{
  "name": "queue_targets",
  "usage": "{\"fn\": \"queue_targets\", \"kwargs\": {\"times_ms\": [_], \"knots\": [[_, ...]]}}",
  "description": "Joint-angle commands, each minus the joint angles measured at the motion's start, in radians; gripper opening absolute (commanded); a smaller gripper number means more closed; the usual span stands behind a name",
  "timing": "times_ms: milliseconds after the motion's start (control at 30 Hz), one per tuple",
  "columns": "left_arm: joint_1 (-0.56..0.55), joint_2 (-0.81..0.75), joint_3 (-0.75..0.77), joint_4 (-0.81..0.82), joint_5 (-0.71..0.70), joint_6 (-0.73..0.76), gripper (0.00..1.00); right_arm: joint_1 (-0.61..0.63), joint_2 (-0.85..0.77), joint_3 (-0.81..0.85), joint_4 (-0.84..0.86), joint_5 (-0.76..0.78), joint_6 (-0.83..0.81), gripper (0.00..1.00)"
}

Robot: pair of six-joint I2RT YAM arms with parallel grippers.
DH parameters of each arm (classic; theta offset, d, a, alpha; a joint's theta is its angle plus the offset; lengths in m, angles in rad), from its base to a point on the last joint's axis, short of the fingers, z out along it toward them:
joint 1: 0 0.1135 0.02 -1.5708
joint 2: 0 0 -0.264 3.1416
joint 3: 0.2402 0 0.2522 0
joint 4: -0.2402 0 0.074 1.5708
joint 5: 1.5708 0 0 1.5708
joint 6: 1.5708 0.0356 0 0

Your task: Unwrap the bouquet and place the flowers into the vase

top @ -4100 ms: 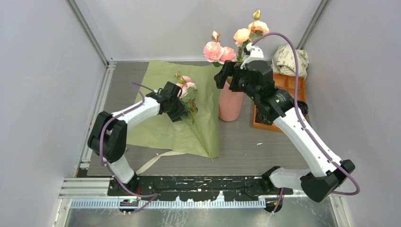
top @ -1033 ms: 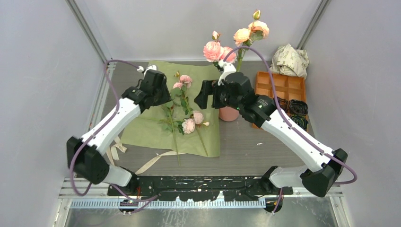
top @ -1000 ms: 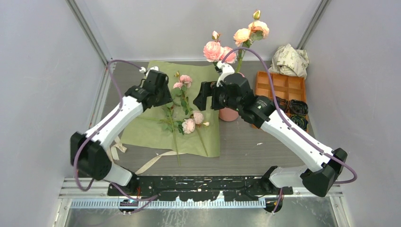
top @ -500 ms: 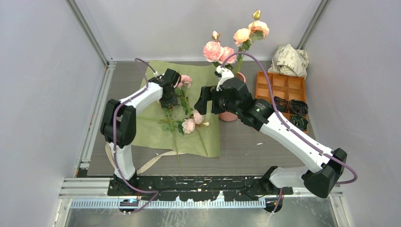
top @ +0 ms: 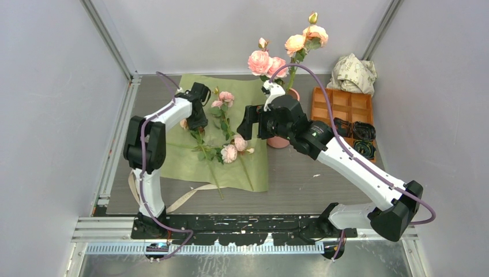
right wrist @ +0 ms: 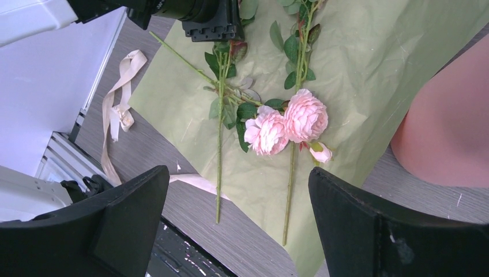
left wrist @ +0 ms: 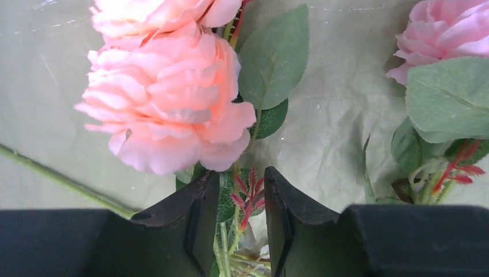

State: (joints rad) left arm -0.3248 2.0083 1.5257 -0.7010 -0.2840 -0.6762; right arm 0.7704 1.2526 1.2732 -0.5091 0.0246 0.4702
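- The wrapping paper lies opened flat with its olive-green side up, matte and finely creased. A limp beige ribbon trails off its near edge.
- Loose flowers lie on the paper: ruffled pink blooms on long, thin green stems with oval leaves.
- The vase, a smooth matte salmon cylinder, stands upright just beside the paper's right edge. Pink and peach roses rise from it.
- The left gripper sits low over the paper, its black fingers close on either side of a stem with small red leaves. Whether they pinch it I cannot tell.
- The right gripper hangs spread wide and holds nothing, above the paper next to the vase.
- From above, the right arm covers most of the vase, and the right wrist view cuts off its top.
- The left wrist view crops two blooms at its edges, while one large rose shows whole.
- An orange compartment tray, black coiled cables and crumpled printed white paper sit to the right of the vase.
- The table is grey with a streaked grain. Plain pale walls with aluminium corner posts enclose it.
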Motion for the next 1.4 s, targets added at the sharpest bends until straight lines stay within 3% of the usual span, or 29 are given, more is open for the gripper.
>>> {"fn": "queue_targets", "kwargs": {"times_ms": [0, 100, 333, 367, 833, 1067, 1200, 1367], "knots": [[-0.002, 0.041, 0.036, 0.019, 0.011, 0.013, 0.35, 0.004, -0.002, 0.015, 0.039, 0.012, 0.004, 0.96], [0.002, 0.063, 0.033, 0.02, 0.018, 0.013, 0.32, 0.004, -0.005, 0.012, 0.04, 0.02, 0.004, 0.96], [0.019, 0.078, 0.007, 0.036, 0.054, 0.015, 0.01, 0.004, -0.001, 0.005, 0.041, 0.033, 0.008, 0.96], [0.019, 0.066, 0.0, 0.041, 0.059, 0.014, 0.0, 0.004, -0.002, 0.005, 0.04, 0.034, 0.008, 0.96], [0.011, -0.249, 0.024, 0.085, 0.222, 0.069, 0.0, 0.004, -0.009, -0.008, 0.056, 0.042, 0.025, 0.95], [0.012, -0.326, -0.069, 0.144, 0.337, 0.076, 0.0, 0.004, -0.01, -0.014, 0.061, 0.042, 0.028, 0.95], [0.014, -0.243, -0.105, 0.139, 0.399, 0.037, 0.14, 0.004, -0.007, -0.015, 0.063, 0.036, 0.027, 0.95], [0.014, -0.142, -0.16, 0.19, 0.522, -0.092, 0.25, 0.003, -0.018, -0.023, 0.056, 0.046, 0.023, 0.95]]}}
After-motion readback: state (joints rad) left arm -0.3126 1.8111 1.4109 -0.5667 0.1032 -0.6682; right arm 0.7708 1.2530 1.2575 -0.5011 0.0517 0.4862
